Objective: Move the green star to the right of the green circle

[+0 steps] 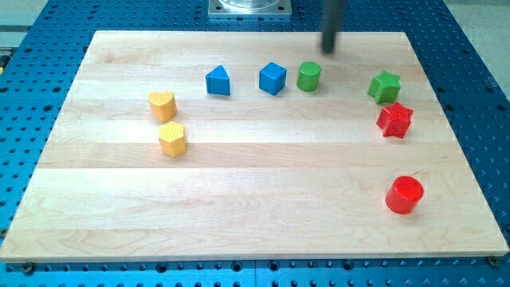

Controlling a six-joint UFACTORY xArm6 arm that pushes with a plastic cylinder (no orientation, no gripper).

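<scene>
The green star (pixel 384 86) lies on the wooden board at the view's upper right, just above the red star (pixel 394 120). The green circle (pixel 309 76) stands to its left, with a clear gap between them. My tip (pixel 329 51) is near the board's top edge, just above and to the right of the green circle and to the upper left of the green star. It touches no block.
A blue cube (pixel 272 78) sits just left of the green circle, with a blue triangle block (pixel 217 81) further left. A yellow heart (pixel 162 104) and a yellow hexagon (pixel 172 139) lie at the left. A red circle (pixel 405 194) stands at the lower right.
</scene>
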